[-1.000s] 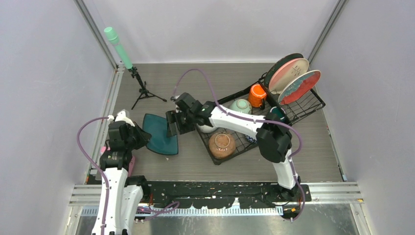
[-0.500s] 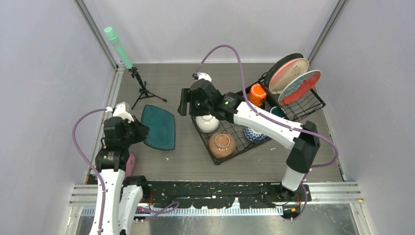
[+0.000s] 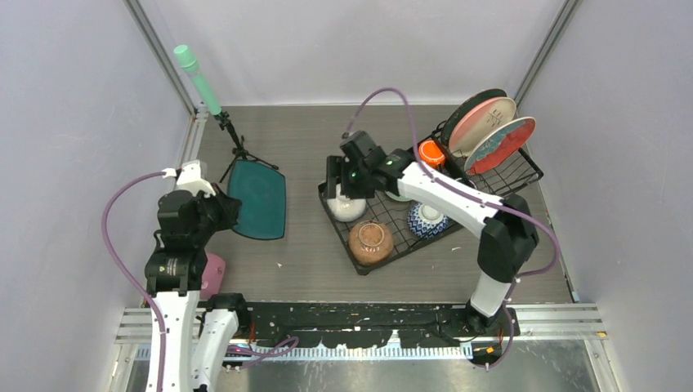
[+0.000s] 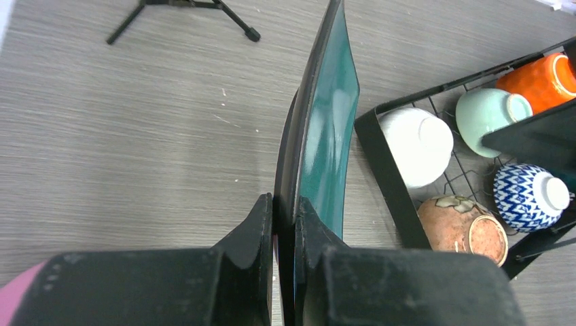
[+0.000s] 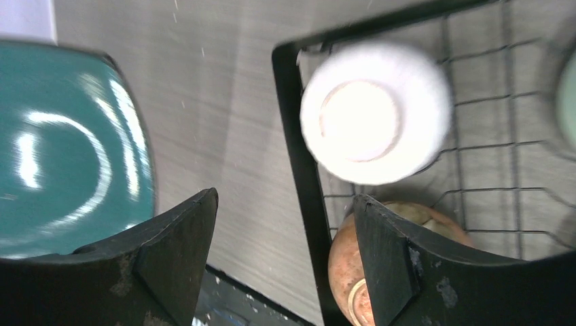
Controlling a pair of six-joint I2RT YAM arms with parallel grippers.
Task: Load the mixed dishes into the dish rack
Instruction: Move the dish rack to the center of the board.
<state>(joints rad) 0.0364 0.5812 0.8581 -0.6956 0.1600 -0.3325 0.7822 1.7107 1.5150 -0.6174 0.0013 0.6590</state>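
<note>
My left gripper [image 3: 225,211] is shut on the near edge of a dark teal plate [image 3: 260,198], held tilted above the table left of the dish rack [image 3: 393,234]. In the left wrist view the plate [image 4: 319,136] stands edge-on between the pads of that gripper [image 4: 284,205]. My right gripper [image 3: 332,179] hangs open and empty over the rack's left rim [image 5: 302,156]; in its wrist view that gripper [image 5: 285,204] has the white bowl [image 5: 375,112] ahead of it. The rack tray holds the white bowl [image 3: 346,207], a brown bowl [image 3: 370,242], a blue-patterned bowl [image 3: 428,219] and an orange mug [image 3: 431,153]. A pink plate [image 3: 482,121] stands in the slotted basket.
A mint-green cylinder [image 3: 196,76] on a black tripod [image 3: 239,155] stands at the back left, close behind the held plate. A small pink cup [image 3: 214,273] sits by the left arm. Side walls close in the table. A mint-green bowl [image 4: 490,112] sits beside the orange mug.
My right gripper has drawn away from the teal plate, back and to the right over the rack, opening wider. The left gripper has carried the plate leftward and farther back.
</note>
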